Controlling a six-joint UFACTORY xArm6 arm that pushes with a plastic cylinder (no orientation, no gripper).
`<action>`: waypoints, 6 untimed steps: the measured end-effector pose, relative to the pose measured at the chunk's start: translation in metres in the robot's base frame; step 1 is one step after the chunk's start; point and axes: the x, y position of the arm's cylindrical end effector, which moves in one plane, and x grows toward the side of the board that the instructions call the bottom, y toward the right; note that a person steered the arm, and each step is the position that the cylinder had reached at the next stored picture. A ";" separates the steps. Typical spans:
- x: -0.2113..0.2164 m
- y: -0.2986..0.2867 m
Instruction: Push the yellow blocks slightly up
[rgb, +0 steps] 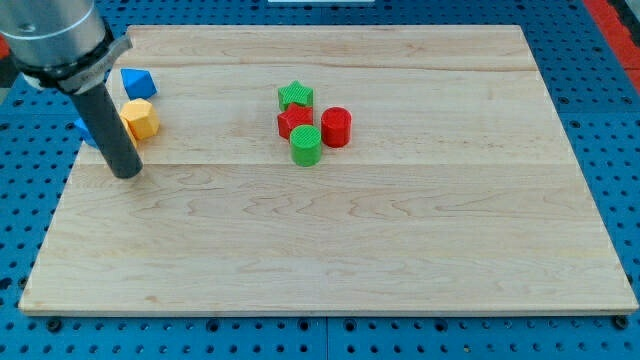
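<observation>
A yellow hexagonal block (141, 119) lies near the board's left edge. The rod hides part of its left side, so I cannot tell whether a second yellow block lies there. My tip (126, 172) rests on the board just below and slightly left of the yellow block, a short gap apart from it. A blue block (138, 82) lies just above the yellow one. Another blue block (82, 128) peeks out left of the rod, mostly hidden.
A cluster sits at the board's upper middle: a green star (295, 96), a red star (294, 121), a red cylinder (336, 127) and a green cylinder (306, 145). The wooden board (330, 250) lies on a blue perforated table.
</observation>
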 end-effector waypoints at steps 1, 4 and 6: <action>0.013 -0.066; -0.035 -0.070; -0.060 -0.041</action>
